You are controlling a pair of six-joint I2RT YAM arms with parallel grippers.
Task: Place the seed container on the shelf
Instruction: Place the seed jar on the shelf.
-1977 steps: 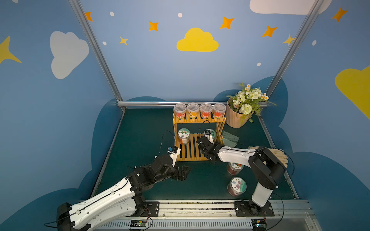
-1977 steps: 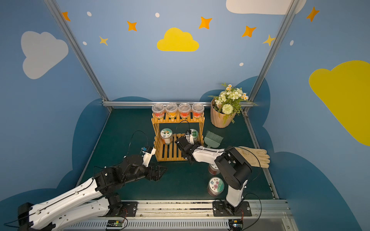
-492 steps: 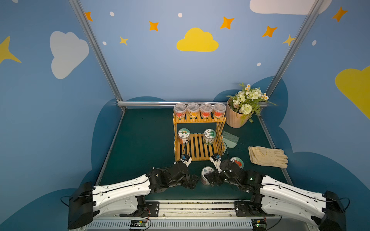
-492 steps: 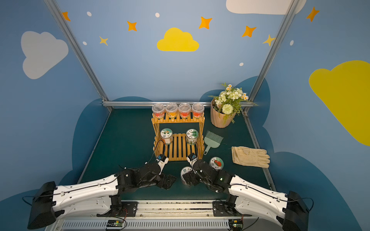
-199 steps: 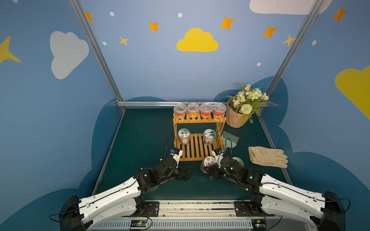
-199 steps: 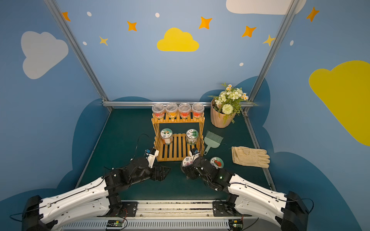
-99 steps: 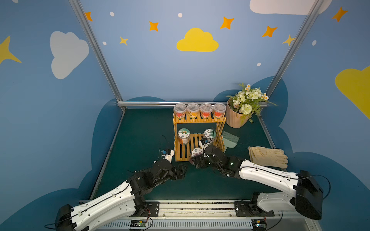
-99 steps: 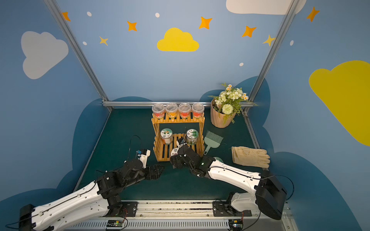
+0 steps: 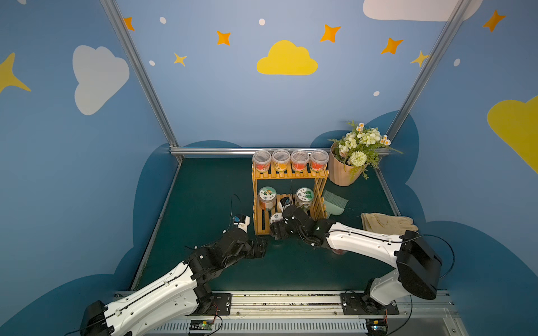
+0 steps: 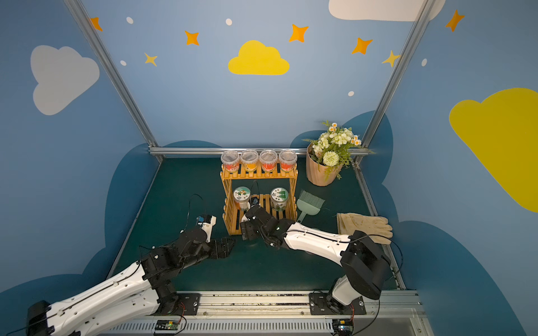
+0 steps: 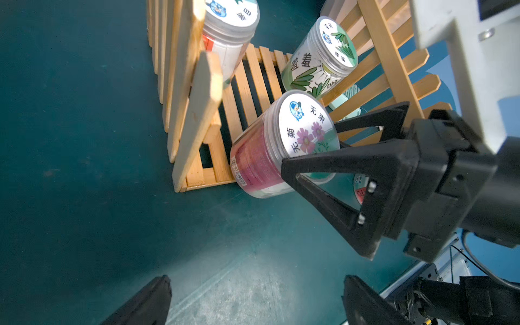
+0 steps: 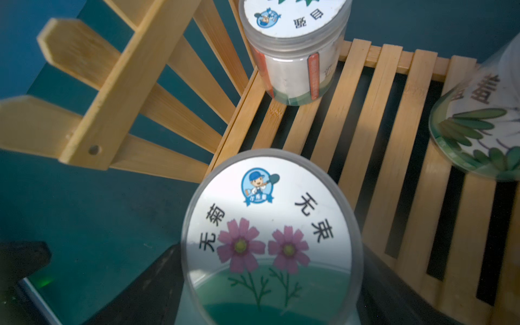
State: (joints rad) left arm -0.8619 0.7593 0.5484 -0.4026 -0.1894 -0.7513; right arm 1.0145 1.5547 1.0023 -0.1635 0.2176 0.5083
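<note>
The seed container [image 11: 281, 143] is a clear jar with pink flowers on its white lid [image 12: 267, 225]. My right gripper [image 11: 311, 146] is shut on it, one finger on each side. The jar hangs tilted at the front edge of the shelf's lower tier, its base past the edge; in both top views its lid [image 9: 275, 217] peeks out ahead of the right gripper [image 10: 249, 225]. The shelf [image 9: 286, 174] is a two-tier tan slatted rack. My left gripper [image 11: 256, 301] stands open and empty above the green mat, left of the shelf's front [image 9: 257, 247].
On the lower tier stand an orange-labelled jar [image 9: 267, 196] and a green-leaf jar [image 9: 304, 196]. Several cups [image 9: 289, 160] line the top tier. A flowerpot [image 9: 346, 168], a green brush [image 9: 334, 202] and gloves [image 9: 387, 222] lie to the right. Another jar [image 11: 360, 185] sits behind the right gripper.
My right arm has carried the seed container from the mat up to the front of the shelf's lower tier. The left arm has drawn back a little to the left.
</note>
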